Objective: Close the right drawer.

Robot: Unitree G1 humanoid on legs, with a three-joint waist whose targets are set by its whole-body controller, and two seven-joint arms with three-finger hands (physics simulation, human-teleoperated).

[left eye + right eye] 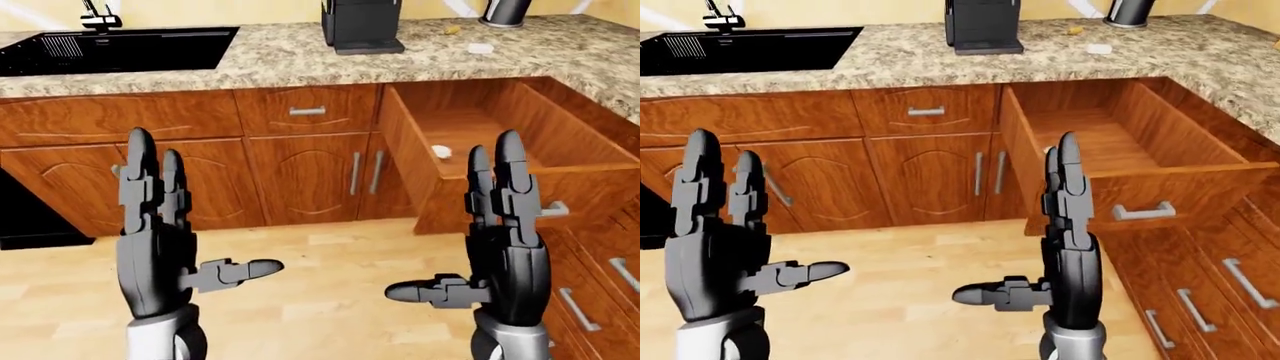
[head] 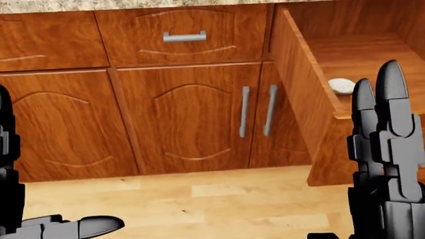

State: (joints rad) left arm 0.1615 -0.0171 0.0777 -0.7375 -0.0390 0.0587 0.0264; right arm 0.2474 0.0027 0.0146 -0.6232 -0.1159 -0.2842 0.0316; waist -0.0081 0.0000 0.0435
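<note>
Approach step: right drawer (image 1: pixel 1140 161) stands open at two o'clock; my right hand (image 1: pixel 1065 255) and left hand (image 1: pixel 155 247), fingers spread, hold nothing; next, I push its front.

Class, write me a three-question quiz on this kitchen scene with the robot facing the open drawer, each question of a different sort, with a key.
1. True or false: the right drawer is pulled out.
2. Multiple choice: what lies inside the drawer? A) a fork B) a small white object C) a red cup
3. Fill in the blank: the right hand is raised with its fingers ____, not touching the drawer handle.

Key
1. True. The drawer stands out from the cabinet row under the counter.
2. B. It sits near the drawer's left wall in the head view.
3. Open. The left hand is open too.
</note>
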